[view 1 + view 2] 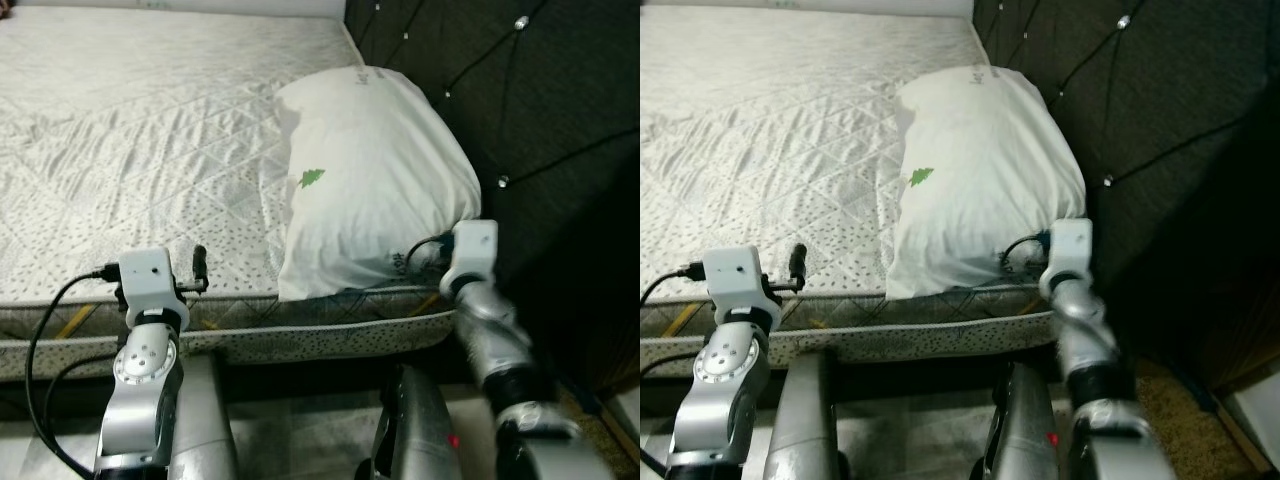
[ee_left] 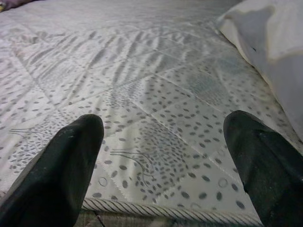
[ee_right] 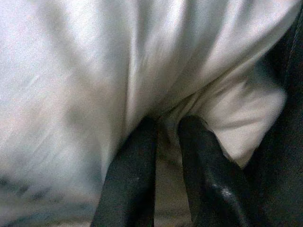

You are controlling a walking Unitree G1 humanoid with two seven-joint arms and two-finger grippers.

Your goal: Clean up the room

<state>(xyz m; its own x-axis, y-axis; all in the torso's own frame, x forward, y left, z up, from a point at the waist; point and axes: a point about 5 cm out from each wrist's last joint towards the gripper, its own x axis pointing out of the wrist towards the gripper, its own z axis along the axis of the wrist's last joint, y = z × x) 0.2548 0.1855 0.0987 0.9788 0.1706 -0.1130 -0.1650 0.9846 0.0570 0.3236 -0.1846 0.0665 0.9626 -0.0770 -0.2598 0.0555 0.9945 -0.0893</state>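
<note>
Left claw [image 2: 161, 161] spread over the bare mattress [image 1: 150, 130] edge, gripping nothing; one pillow [image 1: 370, 180] sits at the bed's right end against the headboard [image 1: 540, 120], right claw [image 3: 165, 142] nearly pressed together, pinching a fold at its near corner — placement looks almost finished, release left.

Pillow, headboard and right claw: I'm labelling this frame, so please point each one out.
pillow [image 1: 370, 170], left eye view, middle of its white top face.
headboard [image 1: 560, 110], left eye view, dark quilted panel.
right claw [image 3: 165, 130], right wrist view, between its fingertips, pinching pillow fabric.
</note>
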